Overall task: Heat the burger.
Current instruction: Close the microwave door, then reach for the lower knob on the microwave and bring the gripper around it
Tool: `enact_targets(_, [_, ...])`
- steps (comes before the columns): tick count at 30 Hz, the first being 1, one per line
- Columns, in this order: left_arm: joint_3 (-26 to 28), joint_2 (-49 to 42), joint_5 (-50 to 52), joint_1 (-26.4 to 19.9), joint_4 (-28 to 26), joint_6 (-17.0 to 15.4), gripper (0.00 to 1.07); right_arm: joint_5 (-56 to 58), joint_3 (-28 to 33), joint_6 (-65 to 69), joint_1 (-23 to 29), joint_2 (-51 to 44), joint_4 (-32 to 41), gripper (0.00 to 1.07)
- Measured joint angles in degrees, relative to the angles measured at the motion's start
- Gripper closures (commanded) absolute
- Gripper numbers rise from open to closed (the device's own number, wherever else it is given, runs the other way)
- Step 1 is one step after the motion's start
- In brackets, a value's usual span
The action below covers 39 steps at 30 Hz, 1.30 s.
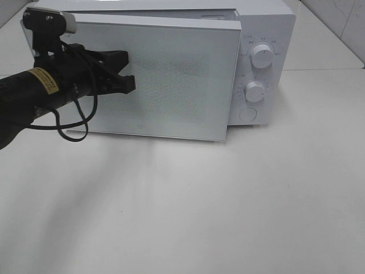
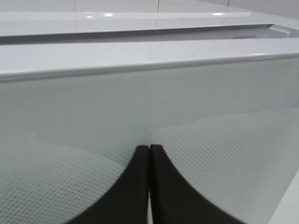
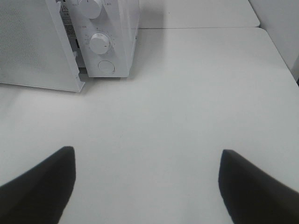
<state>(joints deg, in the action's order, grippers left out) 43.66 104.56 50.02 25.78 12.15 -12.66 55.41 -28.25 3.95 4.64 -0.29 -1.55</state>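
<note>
- The table (image 1: 182, 217) filled the lower half of the high view, and no burger lay on the part of it that showed.
- The right gripper (image 3: 147, 150) hung over the table with its fingers wide apart and nothing between them. It was outside the high view.
- The left gripper (image 2: 149, 149) was clenched, its two fingers pressed together with nothing in them. It came in from the left of the high view, and its tips were at the face of the door (image 1: 171, 74), probably touching it.
- The door was not shut. Its edge near the centre right of the high view stood a little forward of the microwave (image 1: 268, 23), with a gap behind it.
- The burger was not seen in any view. I judged that it could be inside, behind the door, but the frosted panel hid this.
- At the right of the microwave were the upper knob (image 1: 262, 55), the lower knob (image 1: 255, 91) and a round button (image 1: 247, 115). No gripper was near them.
- My judgement of the progress: if the burger was already inside, the loading was done and closing the door was the step in hand. Left to do were shutting the door fully and turning a knob to start the heating.
</note>
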Motion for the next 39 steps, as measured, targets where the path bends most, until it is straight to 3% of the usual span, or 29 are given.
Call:
enact_targets(15, [10.77,8.25,-2.92,6.93,-3.21,1.55,1.07,0.0,0.0,0.0,0.0,0.0,0.0,0.33])
enact_targets(30, [21.26,13.98,-6.88,9.17,-1.38,1.78,1.07,0.0,0.0,0.0,0.0,0.0,0.0,0.33])
enact_targets(39, [23.26,14.44,-9.63,10.14,-1.89,2.46,1.07,0.0,0.0,0.0,0.0,0.0,0.0,0.33])
